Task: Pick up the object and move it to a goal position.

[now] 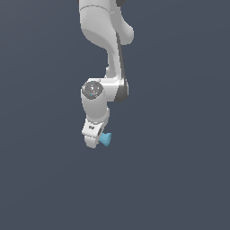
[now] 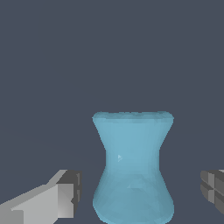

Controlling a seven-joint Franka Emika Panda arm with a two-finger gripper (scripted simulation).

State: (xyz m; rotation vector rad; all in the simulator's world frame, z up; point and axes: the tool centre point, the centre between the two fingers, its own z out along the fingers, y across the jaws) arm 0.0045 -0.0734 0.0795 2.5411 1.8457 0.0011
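Cyan spool [image 2: 132, 168] lying between the spread fingers [image 2: 65, 194] of the gripper [image 1: 99, 141], each pad apart from its waist: approach apparently done, while closing, lifting and carrying to goal remain.

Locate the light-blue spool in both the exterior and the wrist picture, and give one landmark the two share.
Exterior view: the spool shows small, a little below the picture's middle, right beside the white tool, on the exterior view's right of it.
Wrist view: the spool fills the lower middle, standing between the two fingers with a gap on each side.
Shared landmark: the tool's fingers flanking the spool.
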